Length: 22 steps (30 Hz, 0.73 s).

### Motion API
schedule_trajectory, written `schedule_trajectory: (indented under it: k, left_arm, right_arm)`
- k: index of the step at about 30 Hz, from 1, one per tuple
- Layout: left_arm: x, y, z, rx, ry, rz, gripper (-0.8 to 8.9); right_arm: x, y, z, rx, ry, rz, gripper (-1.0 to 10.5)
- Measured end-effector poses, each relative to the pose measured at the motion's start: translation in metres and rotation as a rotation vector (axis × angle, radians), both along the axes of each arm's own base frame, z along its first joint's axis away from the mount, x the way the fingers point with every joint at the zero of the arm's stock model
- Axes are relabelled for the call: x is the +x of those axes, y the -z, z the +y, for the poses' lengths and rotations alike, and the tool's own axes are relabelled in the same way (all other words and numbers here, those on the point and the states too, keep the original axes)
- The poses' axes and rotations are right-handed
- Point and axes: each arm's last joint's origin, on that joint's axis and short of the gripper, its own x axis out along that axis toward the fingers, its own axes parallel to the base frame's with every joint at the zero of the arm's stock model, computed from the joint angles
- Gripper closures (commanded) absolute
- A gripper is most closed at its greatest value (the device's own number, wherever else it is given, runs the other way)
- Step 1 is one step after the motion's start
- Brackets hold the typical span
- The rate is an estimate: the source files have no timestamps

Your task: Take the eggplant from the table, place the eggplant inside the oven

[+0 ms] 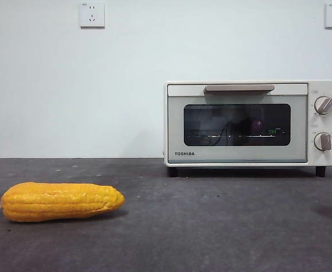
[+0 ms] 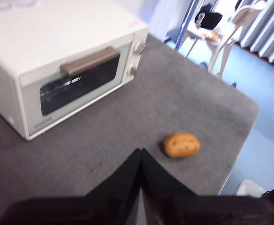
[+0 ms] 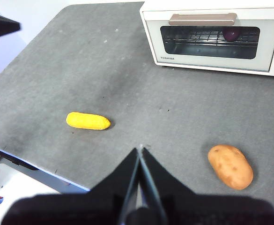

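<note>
Eggplant [image 3: 231,33] shows only as a dim purple shape behind the dark glass of the closed oven [image 1: 251,123], resting on its wire rack. Corn [image 1: 61,201] lies on the tabletop [image 1: 200,226]; a potato [image 3: 230,166] is cut off at the front view's edge. Left gripper [image 2: 140,154] and right gripper [image 3: 140,152] are both clenched, empty.
</note>
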Motion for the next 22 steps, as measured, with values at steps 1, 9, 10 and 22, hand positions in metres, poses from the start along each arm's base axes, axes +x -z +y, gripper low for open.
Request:
schedule_trajectory:
  k: [1,9,10,22]
  left_arm:
    - [-0.003,-0.002,0.002,-0.006,0.001,-0.010,8.18]
    - [-0.014,-0.009,0.009,-0.029,0.001,-0.044,8.18]
    - [-0.014,-0.009,0.009,-0.029,0.001,-0.044,8.18]
    - [-0.014,-0.009,0.009,-0.029,0.001,-0.044,8.18]
  right_arm:
    - [0.000,0.000,0.000,0.000,-0.001,0.000,9.5]
    - [0.000,0.000,0.000,-0.001,-0.001,-0.001,9.5]
    - [0.000,0.000,0.000,-0.001,-0.001,-0.001,9.5]
    - [0.000,0.000,0.000,-0.001,-0.001,-0.001,9.5]
